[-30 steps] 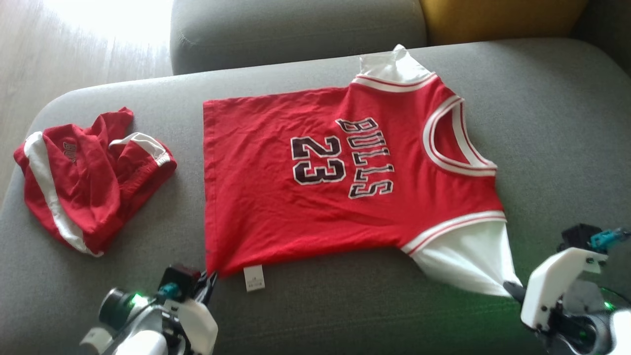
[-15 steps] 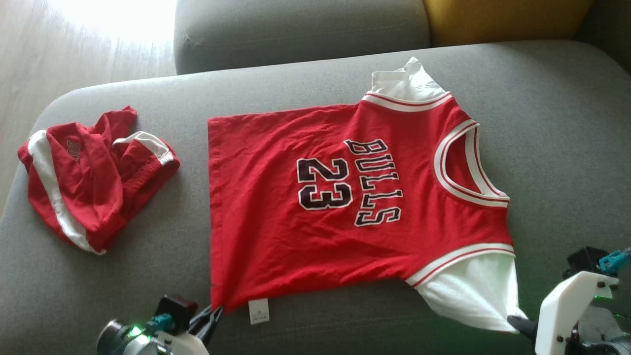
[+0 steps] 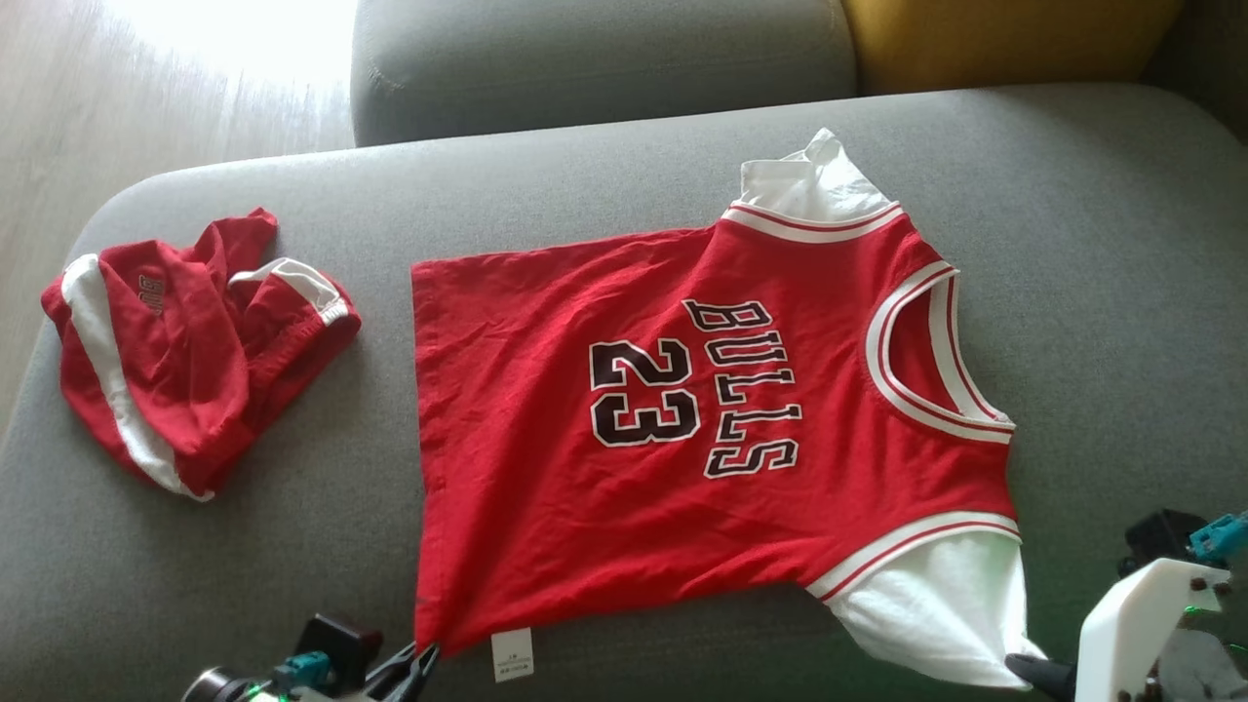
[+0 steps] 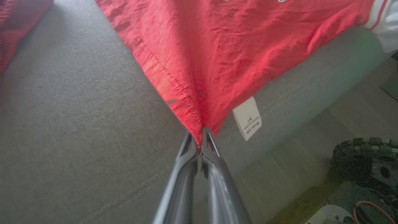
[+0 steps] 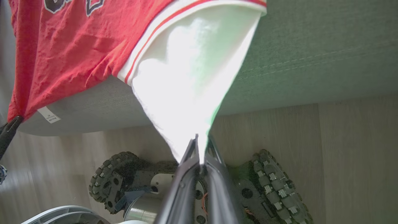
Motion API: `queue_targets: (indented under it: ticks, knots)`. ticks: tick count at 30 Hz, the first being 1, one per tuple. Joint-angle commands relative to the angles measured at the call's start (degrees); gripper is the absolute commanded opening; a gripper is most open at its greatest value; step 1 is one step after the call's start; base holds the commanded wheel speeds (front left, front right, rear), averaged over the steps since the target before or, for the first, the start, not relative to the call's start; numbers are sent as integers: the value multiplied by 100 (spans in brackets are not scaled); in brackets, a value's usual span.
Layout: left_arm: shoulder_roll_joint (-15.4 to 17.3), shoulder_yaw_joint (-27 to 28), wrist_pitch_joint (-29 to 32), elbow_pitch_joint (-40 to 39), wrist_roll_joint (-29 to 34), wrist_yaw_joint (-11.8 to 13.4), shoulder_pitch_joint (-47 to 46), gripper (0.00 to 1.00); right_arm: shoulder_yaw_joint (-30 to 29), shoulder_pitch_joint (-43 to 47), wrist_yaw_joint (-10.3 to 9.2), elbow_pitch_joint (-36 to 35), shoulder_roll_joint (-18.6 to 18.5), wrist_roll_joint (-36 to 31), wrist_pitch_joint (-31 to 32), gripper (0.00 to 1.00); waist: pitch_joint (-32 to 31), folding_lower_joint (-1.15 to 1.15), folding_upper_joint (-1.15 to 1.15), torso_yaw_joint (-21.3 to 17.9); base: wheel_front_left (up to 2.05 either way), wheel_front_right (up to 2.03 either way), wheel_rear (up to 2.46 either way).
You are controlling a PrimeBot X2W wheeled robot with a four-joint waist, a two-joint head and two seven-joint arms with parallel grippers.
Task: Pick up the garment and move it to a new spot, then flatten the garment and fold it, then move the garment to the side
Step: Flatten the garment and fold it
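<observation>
The left gripper [image 4: 202, 133], low and left of centre in the head view, is pressed together on the red hem corner of the jersey [image 3: 682, 390]. The right gripper [image 5: 200, 140], at the lower right corner, is pinched on the tip of the white sleeve.

Compared with a second before, both grippers and the jersey are seen lower in the head view, while the crumpled red shorts [image 3: 185, 341] at the left have barely shifted. The jersey has therefore been dragged toward the near edge of the sofa seat [image 3: 1121, 244]. The pull is judged to be flattening the cloth, which lies spread out, print upward, with few wrinkles.

The near hem and the white label [image 3: 512, 653] are now at the seat's front edge. In the right wrist view the sleeve tip is held past that edge, over the floor [image 5: 357, 155] and the robot's wheels [image 5: 273, 186]. Little room is left toward the bottom of the frame. Open grey seat is seen at the top and right, with a strip between jersey and shorts.
</observation>
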Motion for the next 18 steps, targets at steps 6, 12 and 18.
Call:
queue_targets:
  ticks: [6, 12, 18]
  knots:
    - [282, 301, 170, -311, -114, 38, -223, 0, -26, -394, -1, -295, -212, 10, -175, 0, 79, 0, 0, -19, 0, 0, 0]
    - [360, 277, 441, -405, -121, -74, -529, 0, 18, -872, -1, -260, -260, 51, -354, 0, 301, 0, 0, -42, 0, 0, 0]
    - [429, 327, 683, -426, -120, -195, -997, 0, 81, -1489, -1, -126, -346, 3, -463, 0, 608, 0, 0, -41, 0, 0, 0]
